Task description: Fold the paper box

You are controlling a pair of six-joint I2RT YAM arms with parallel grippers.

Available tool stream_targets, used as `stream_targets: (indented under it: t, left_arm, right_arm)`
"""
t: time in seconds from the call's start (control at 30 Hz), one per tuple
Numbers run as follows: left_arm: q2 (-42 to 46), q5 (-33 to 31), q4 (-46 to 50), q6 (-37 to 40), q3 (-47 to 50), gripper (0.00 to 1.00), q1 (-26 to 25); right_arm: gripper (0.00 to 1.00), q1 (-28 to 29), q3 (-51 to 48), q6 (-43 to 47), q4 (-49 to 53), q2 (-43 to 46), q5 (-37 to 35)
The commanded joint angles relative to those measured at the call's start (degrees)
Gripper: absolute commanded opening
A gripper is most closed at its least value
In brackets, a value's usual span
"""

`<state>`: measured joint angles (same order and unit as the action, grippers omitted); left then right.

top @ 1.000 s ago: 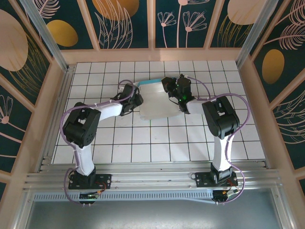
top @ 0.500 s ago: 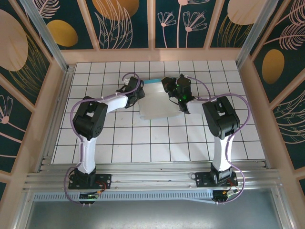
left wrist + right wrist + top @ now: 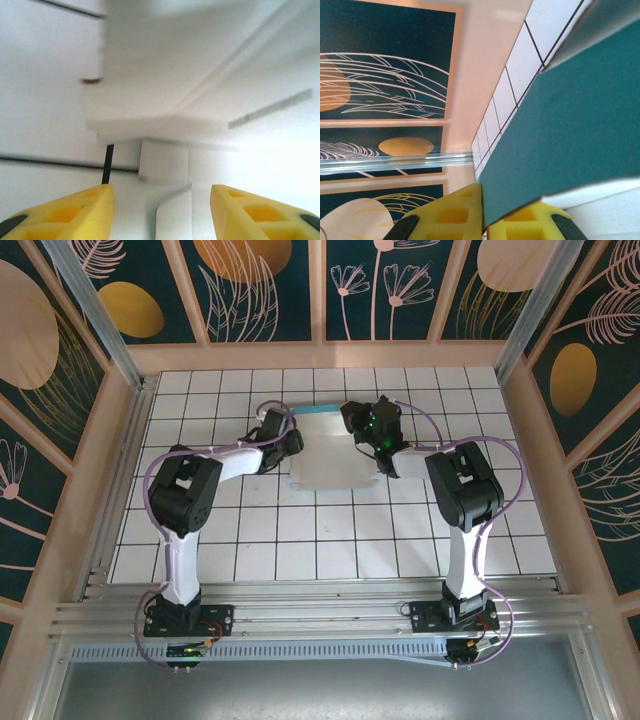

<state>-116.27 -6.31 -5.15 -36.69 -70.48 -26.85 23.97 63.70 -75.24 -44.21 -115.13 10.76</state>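
Paper box [image 3: 325,455]: lies on the far middle of the tiled table [image 3: 300,540], between the two grippers. White face up. A narrow turquoise strip runs left to right along its far edge, so the coloured side shows only there from overhead.

Orientation: edges roughly square to the tile lines, and the near edge is slightly uneven. The outline is close to as wide as it is deep (long axis cannot be called from overhead).

Left gripper [image 3: 291,443]: at the box's left edge. In the left wrist view the yellow fingers [image 3: 60,212] stand well apart, with nothing clamped. A small white flap sits in the gap between them, and I cannot tell if it touches either one. Beyond it the white card rises in a curved, blurred fold with a crease line.

Right gripper [image 3: 357,426]: at the box's far right corner. In the right wrist view its yellow fingers [image 3: 451,216] are pinched together on the edge of a card panel. That panel shows its dark turquoise face to the camera and tilts up off the tiles. A thin white edge is visible at lower right.
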Motion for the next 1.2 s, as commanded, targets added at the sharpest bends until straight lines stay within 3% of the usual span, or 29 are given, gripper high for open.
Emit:
stream_targets:
  t: [0.0, 0.23, 0.6, 0.73, 0.97, 1.17]
  left_arm:
    - [3.00, 5.55, -4.13, 3.08, 3.41, 0.54, 0.54]
    - [-0.37, 11.40, -2.97, -2.45, 0.11, 0.55, 2.93]
    - [-10.65, 19.44, 3.98, -5.53, -12.57, 0.52, 3.65]
    - [-12.19, 18.74, 5.91, -6.31, -14.27, 0.50, 3.65]
    - [-15.72, 19.22, 8.52, -7.45, -18.14, 0.41, 3.95]
    - [-13.12, 24.30, 2.98, -8.18, -15.77, 0.32, 4.00]
  right_arm:
    - [0.10, -0.94, 1.74, -4.68, 6.65, 0.04, -1.38]
    - [0.12, -2.76, 7.71, -15.29, 10.29, -3.87, -2.67]
    - [0.15, -3.72, 17.42, -18.31, 20.20, -7.50, -6.72]
    - [0.16, -4.20, 20.44, -20.84, 22.07, -9.60, -6.24]
    - [0.15, -4.28, 23.83, -20.79, 24.51, -11.16, -6.02]
    - [0.14, -4.20, 24.65, -20.00, 25.49, -11.17, -6.41]
